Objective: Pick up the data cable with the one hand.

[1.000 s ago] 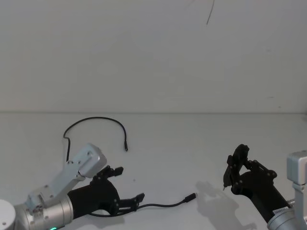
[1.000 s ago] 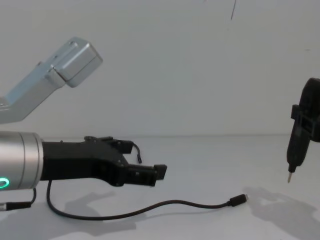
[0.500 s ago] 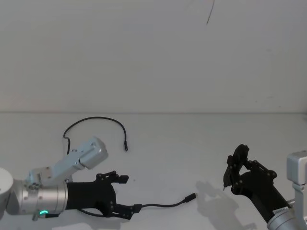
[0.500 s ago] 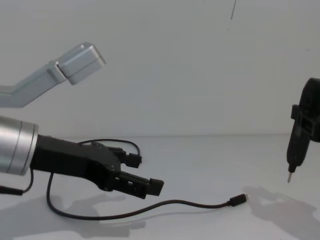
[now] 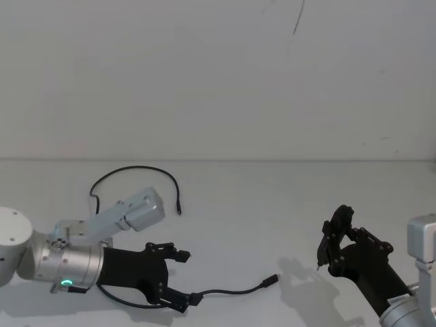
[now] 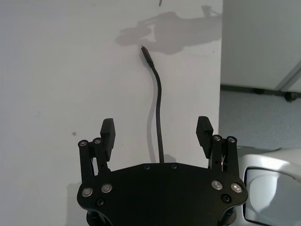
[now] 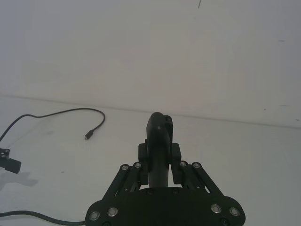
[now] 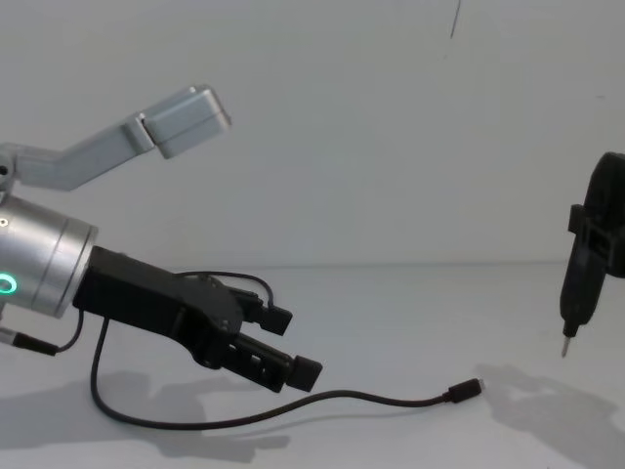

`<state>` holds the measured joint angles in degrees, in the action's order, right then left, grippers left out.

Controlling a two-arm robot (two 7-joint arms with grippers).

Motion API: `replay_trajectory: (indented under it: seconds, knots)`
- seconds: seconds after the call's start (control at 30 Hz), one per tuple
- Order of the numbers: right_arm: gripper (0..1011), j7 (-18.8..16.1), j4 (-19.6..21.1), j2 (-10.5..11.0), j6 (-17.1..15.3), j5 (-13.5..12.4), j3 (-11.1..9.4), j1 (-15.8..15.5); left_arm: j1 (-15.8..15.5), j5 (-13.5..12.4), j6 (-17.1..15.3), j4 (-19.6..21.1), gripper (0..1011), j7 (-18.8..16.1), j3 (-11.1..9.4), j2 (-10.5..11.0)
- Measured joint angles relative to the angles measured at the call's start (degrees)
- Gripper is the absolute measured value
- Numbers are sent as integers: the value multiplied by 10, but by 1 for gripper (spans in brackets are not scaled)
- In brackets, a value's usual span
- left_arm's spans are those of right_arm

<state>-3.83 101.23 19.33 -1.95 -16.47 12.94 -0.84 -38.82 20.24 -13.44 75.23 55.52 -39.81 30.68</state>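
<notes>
Black cord on a white table (image 5: 272,204): in the head view, the data cable (image 5: 238,290) is lying flat to the robot's front left. One end is curving in an arc on the far side and ending in the far plug (image 5: 179,212). The cord is then passing behind the silver left arm (image 5: 68,262) and re-emerging near the front edge, ending in the near plug (image 5: 274,278) toward the centre. The left gripper (image 5: 187,278) is reaching in low over this near stretch, its jaws spread wide and holding nothing. Its nearer fingertip is overlapping the cord in this view, and contact cannot be confirmed. The right gripper (image 5: 332,238) is hanging still at the right, well apart from the cable.

In the left wrist view, the left gripper (image 6: 156,131) is showing both fingers (image 6: 107,133) wide apart. The data cable (image 6: 159,99) is running along the table between them, roughly centred, and is disappearing under the palm.

In the right wrist view, the right gripper (image 7: 160,123) is showing its fingers pressed together with a black tool between them. The data cable (image 7: 61,112) is lying to its left.

In the chest view, the left gripper (image 8: 293,345) is tilting downward, its lower fingertip sitting just above the data cable (image 8: 371,398), which is resting on the table. A green ring light (image 8: 6,285) is glowing on the left arm. The right gripper (image 8: 578,293) is hanging above the table at the right edge.
</notes>
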Motion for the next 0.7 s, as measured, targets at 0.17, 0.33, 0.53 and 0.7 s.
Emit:
replay_trajectory:
  seconds: [0.17, 0.33, 0.53, 0.7]
  knots:
    - [263, 0, 0, 0, 0, 0, 0, 0, -16, -10, 2, -17, 1001, 9, -15, -5]
    - [263, 0, 0, 0, 0, 0, 0, 0, -25, -19, 4, -29, 1001, 5, -24, -11]
    - [263, 0, 0, 0, 0, 0, 0, 0, -29, -28, 5, -41, 1001, -9, -32, -17]
    - [263, 0, 0, 0, 0, 0, 0, 0, -32, -33, 6, -52, 1001, -21, -39, -25]
